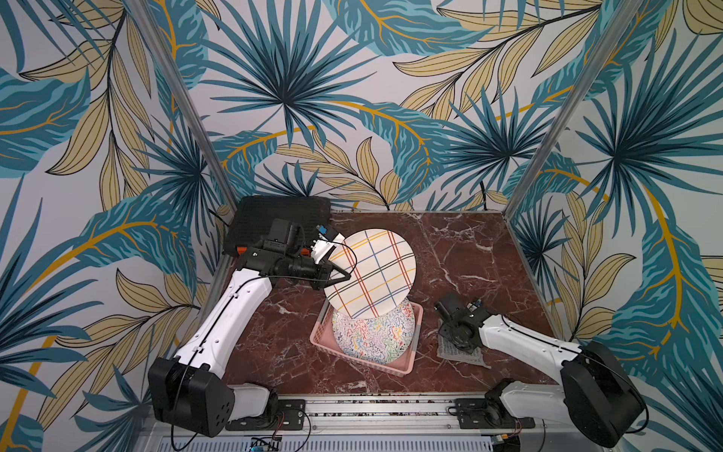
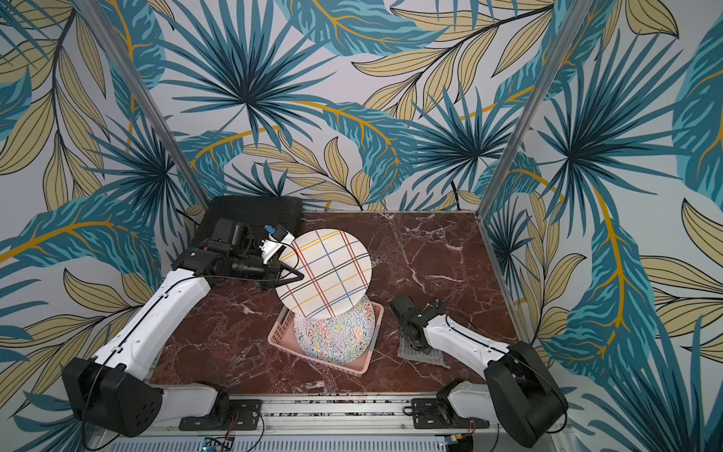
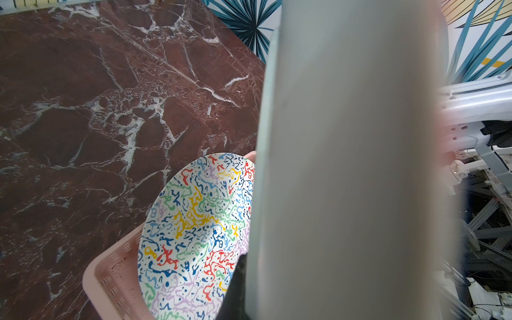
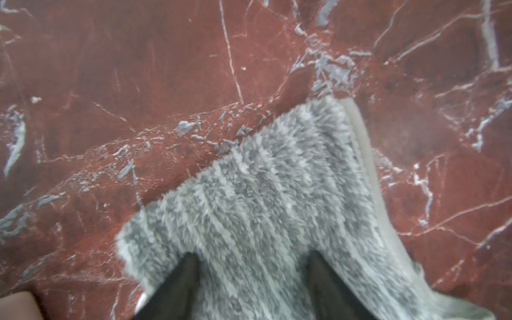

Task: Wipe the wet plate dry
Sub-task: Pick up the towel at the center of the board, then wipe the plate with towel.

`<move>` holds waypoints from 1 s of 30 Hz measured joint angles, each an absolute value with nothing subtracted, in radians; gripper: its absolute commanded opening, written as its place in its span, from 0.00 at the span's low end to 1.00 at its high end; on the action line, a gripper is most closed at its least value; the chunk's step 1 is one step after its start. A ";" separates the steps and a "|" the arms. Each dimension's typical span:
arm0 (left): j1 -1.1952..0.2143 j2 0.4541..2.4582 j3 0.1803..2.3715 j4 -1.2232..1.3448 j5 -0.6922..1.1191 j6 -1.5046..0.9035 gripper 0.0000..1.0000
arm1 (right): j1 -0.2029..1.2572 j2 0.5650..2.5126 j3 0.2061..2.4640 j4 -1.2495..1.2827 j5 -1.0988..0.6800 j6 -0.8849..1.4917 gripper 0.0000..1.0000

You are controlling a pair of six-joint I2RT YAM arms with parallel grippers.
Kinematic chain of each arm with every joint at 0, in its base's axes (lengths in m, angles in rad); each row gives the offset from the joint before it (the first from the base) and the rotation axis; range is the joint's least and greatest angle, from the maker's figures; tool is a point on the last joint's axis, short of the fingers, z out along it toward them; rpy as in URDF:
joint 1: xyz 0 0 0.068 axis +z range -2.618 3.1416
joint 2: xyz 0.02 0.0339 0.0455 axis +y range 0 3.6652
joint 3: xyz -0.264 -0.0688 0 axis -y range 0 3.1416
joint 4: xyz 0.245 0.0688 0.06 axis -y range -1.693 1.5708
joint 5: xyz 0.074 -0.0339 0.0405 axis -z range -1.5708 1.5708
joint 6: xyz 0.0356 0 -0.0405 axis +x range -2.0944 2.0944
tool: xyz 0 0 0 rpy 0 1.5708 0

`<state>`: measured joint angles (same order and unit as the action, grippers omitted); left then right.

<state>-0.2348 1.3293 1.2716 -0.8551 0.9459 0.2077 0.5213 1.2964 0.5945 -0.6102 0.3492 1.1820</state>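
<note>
Plate (image 1: 371, 274) hangs above red marble table (image 1: 469, 254), leaf-print walls (image 1: 352, 98) around.

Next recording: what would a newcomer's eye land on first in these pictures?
The plaid plate stands out first. The left pincer is clamped on its rim and holds it tilted above the table, overhanging a squiggle-patterned plate that sits in a pink basket. Next comes the right pincer, set down with jaws apart on a fluffy grey cloth on the red marble table.
</note>
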 measured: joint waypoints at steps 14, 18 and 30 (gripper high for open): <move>-0.235 1.324 1.250 -0.830 0.930 0.189 0.00 | 0.519 1.110 0.598 -0.576 0.350 1.101 0.00; -0.235 1.324 1.229 -0.811 0.920 0.170 0.00 | 0.519 0.873 0.614 -0.575 0.369 0.988 0.00; -0.241 1.349 1.222 -0.774 0.909 0.137 0.00 | 0.636 0.926 1.076 -0.492 0.194 0.678 0.00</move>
<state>-0.2413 1.3487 1.2217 -0.7742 0.9089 0.1368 0.6361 0.9264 1.0756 -0.4919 0.1940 0.6777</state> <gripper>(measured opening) 0.103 0.065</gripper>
